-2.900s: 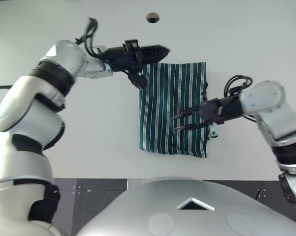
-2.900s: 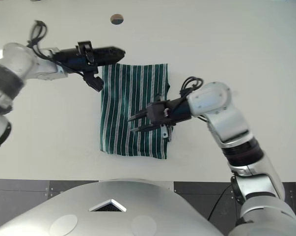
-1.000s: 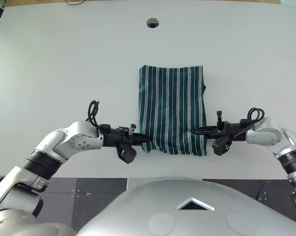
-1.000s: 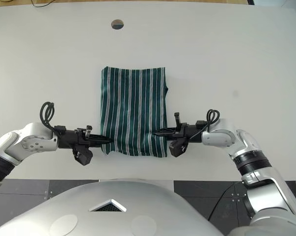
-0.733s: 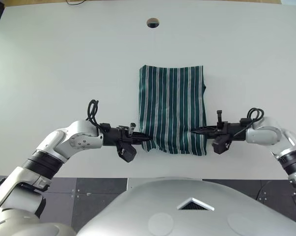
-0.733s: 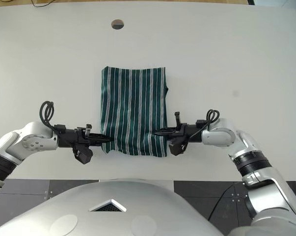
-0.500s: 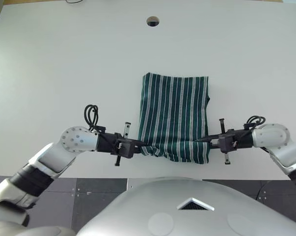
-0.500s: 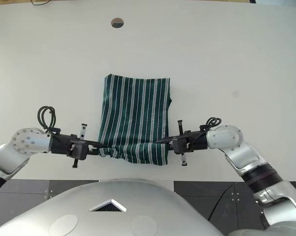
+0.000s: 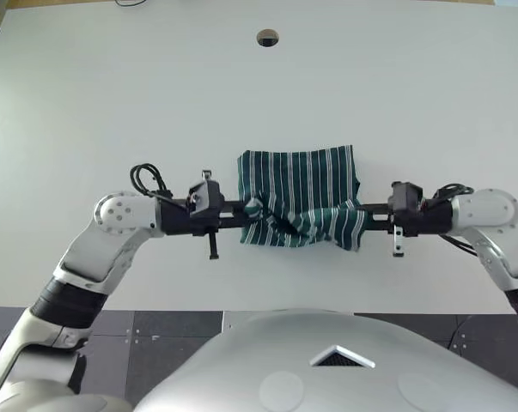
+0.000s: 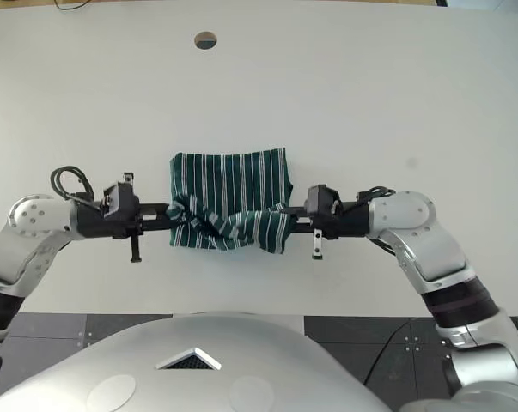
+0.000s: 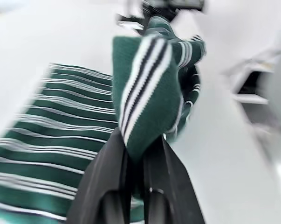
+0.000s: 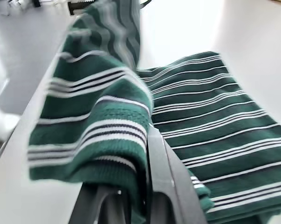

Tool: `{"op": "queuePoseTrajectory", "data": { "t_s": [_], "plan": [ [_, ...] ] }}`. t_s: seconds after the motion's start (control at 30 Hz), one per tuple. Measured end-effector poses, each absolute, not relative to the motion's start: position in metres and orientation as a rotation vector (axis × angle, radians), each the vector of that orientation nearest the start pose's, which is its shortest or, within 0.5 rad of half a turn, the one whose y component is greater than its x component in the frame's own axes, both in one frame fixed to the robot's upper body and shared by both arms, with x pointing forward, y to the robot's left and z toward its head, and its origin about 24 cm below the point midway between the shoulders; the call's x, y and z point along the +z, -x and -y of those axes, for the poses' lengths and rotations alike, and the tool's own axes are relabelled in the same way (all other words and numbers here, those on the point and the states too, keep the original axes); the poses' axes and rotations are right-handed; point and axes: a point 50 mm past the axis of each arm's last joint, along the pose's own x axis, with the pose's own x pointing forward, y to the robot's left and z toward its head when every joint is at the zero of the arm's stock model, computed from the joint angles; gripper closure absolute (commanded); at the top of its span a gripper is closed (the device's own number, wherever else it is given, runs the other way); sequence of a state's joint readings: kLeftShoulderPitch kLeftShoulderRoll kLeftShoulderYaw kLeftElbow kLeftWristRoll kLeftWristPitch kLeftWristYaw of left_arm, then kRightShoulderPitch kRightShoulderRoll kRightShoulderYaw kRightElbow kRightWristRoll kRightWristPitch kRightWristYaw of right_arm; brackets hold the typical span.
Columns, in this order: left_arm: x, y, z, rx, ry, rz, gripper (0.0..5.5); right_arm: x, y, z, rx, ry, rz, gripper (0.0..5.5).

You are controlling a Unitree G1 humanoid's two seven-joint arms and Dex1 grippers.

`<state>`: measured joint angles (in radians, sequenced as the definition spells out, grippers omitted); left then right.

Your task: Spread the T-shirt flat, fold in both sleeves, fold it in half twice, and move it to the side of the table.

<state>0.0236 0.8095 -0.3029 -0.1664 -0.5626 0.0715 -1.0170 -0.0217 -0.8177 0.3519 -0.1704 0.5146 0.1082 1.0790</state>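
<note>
1. The T-shirt (image 9: 297,176), dark green with thin white stripes, sits near the middle of the white counter (image 9: 155,112), a little toward our side, and its far part lies flat on the surface
2. Its near edge is raised off the counter and hangs in a loose, bunched sag between our two claws, with the stripes on the lifted part running crooked
3. Our left claw (image 9: 252,215) is clamped on the shirt's near left corner; in the left wrist view its black fingers (image 11: 105,177) are pinched together with a fold of striped cloth standing up from between them
4. Our right claw (image 9: 355,221) grips the near right corner the same way; in the right wrist view the cloth drapes over its closed fingers (image 12: 156,168), and the flat part of the shirt lies beyond
5. The two claws point inward at each other, roughly level, one on each side of the shirt
6. We see a small round hole (image 9: 267,38) set in the counter near its far edge, well apart from the shirt
</note>
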Motion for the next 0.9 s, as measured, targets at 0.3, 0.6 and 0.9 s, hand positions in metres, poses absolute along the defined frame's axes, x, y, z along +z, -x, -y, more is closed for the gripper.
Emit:
{"op": "queuePoseTrajectory", "data": {
  "t_s": [0.3,0.6,0.9],
  "plan": [
    [0.061,-0.259,-0.185,-1.179,-0.073,-0.261,5.37,0.057,-0.239,0.164,1.259,0.012,-0.405,5.37],
    [0.05,-0.277,-0.176,-1.041,-0.172,-0.348,3.96,0.044,-0.26,0.159,1.069,-0.117,-0.448,3.92],
    [0.05,-0.314,-0.207,-0.695,-0.065,-0.402,3.78,0.055,-0.292,0.177,0.805,-0.449,-0.436,3.88]
  ]
}}
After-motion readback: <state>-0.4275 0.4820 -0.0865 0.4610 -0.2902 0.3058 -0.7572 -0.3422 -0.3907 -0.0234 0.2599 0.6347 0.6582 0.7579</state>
